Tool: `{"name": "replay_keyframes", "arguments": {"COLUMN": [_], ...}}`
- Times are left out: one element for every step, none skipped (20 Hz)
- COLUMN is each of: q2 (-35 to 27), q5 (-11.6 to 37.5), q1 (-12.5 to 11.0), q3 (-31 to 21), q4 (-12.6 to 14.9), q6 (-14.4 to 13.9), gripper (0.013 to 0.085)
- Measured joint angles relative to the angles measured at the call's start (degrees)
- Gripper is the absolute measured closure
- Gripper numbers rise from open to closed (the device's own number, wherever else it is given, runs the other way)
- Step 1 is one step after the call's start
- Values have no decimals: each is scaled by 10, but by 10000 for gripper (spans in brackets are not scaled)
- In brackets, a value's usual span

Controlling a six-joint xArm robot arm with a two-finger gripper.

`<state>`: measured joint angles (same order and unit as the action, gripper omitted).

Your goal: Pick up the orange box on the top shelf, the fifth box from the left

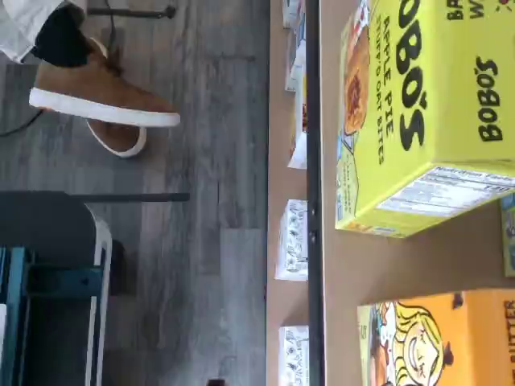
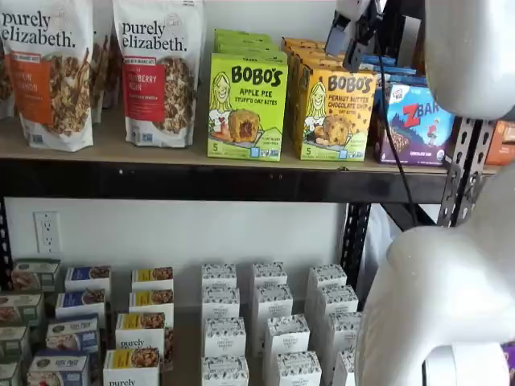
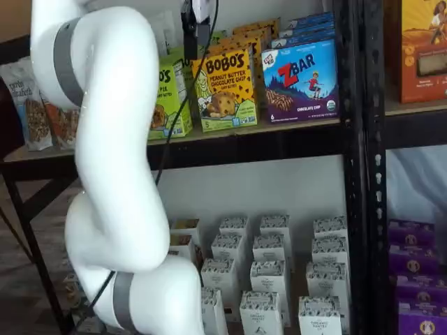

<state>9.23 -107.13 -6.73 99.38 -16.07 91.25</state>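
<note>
- Your gripper [image 3: 196,24] hung above the front boxes of the top shelf [image 2: 241,181]. You saw only a dark part of it with its cable, so the fingers were hard to read; they stood fully apart and held nothing.
- The orange box [image 2: 334,112] stood upright at the shelf's front edge, just below the gripper, between the green box [image 2: 246,106] on its left and the blue box [image 2: 420,122] on its right.
- It looked to be a light, stiff carton with smooth printed faces. I would take it by the two narrow sides near the top.
- Its neighbours stood near, so room for the fingers seemed small.
- The wrist view showed only a corner of it.
</note>
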Motion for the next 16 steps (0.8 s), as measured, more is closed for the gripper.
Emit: {"name": "replay_keyframes", "arguments": {"q2": [10,19,23,24,25,28,29,30,31,33,35,37,37,36,35,34], "q5": [20,39,51,55,59,67,71,76,81,89,98,106,114,119,125,130], "q1": [2,5,9,11,13,17,19,21,22,24,27,28,30,30,31,32], "q3": [-15,-27,-34,-35,-37,-41,-43,-45,-48,-52,-57,-61,-64,-66,-69,-70], "q4": [0,0,0,0,1,1,2,3,4,5,7,10,13,14,16,17], "q6": [0,-2,-5,-7,-9,-12,-13,-15,-16,-17,-18,-18,-18,-17,-17,-16], "gripper": [130,130,130,130,130,130,130,130,130,130,130,130,130,130,130,130]}}
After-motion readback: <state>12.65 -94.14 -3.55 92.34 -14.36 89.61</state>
